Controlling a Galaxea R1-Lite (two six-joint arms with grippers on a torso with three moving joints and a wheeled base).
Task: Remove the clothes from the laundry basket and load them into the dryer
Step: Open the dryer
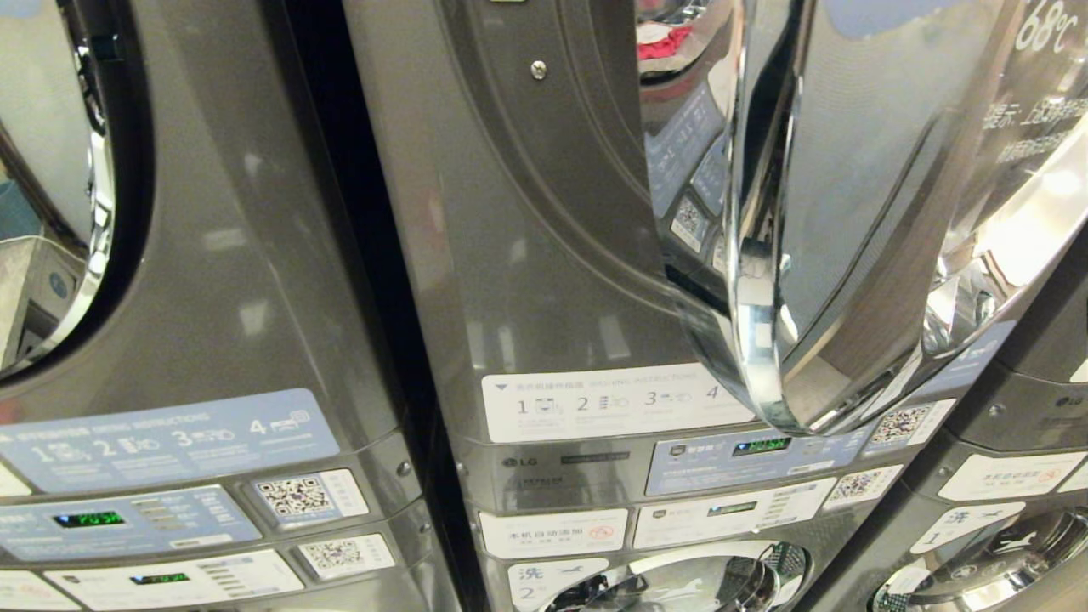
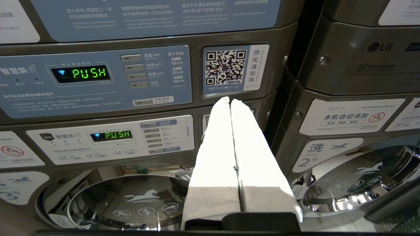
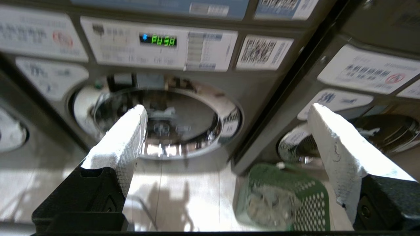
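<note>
In the right wrist view the green laundry basket (image 3: 313, 196) stands on the pale floor, close in front of the machines. Grey clothes (image 3: 269, 205) lie bunched inside it. My right gripper (image 3: 227, 109) hangs above the floor, open wide with nothing between its white-covered fingers, and the basket is below, towards one finger. In the head view the dryer (image 1: 527, 212) fills the middle, its chrome-rimmed door (image 1: 807, 255) swung open to the right. Neither arm shows in the head view. My left gripper (image 2: 229, 101) is shut and empty, pointing at a control panel.
Stacked grey machines stand side by side. Round glass washer doors (image 3: 164, 121) sit low, near the floor. Control panels with a green display (image 2: 89, 73) and QR stickers (image 2: 225, 67) cover the fronts. The open dryer door juts out towards me.
</note>
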